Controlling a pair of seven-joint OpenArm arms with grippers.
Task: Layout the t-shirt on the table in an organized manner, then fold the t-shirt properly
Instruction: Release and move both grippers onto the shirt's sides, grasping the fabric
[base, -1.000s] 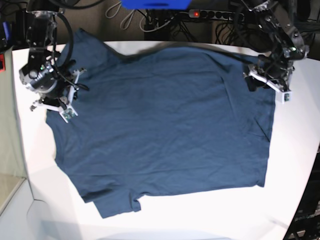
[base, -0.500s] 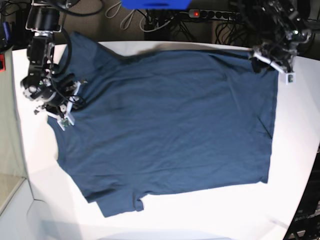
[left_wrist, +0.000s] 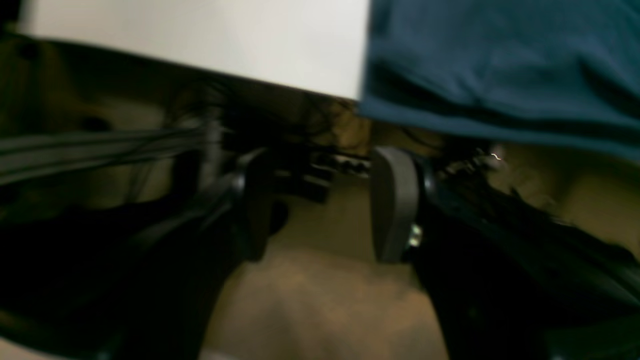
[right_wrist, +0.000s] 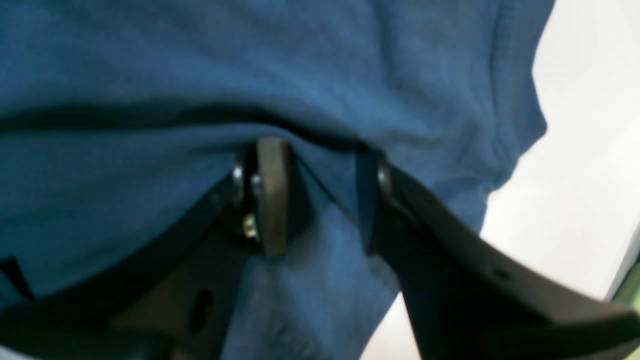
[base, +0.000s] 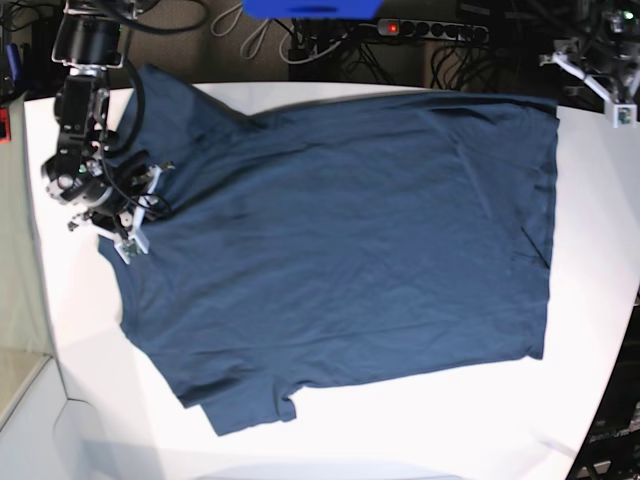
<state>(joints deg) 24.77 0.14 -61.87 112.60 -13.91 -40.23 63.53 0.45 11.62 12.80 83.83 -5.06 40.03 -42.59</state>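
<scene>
tangled black cables (base: 400, 55) and power strip (base: 430, 30) behind

The t-shirt (base: 340, 250) lies spread across the table (base: 600, 300), its far edge apparently reaching the table's far rim. The right gripper (base: 125, 215) sits at its left edge; the left gripper (base: 600, 70) hangs beyond the far right corner.
</scene>
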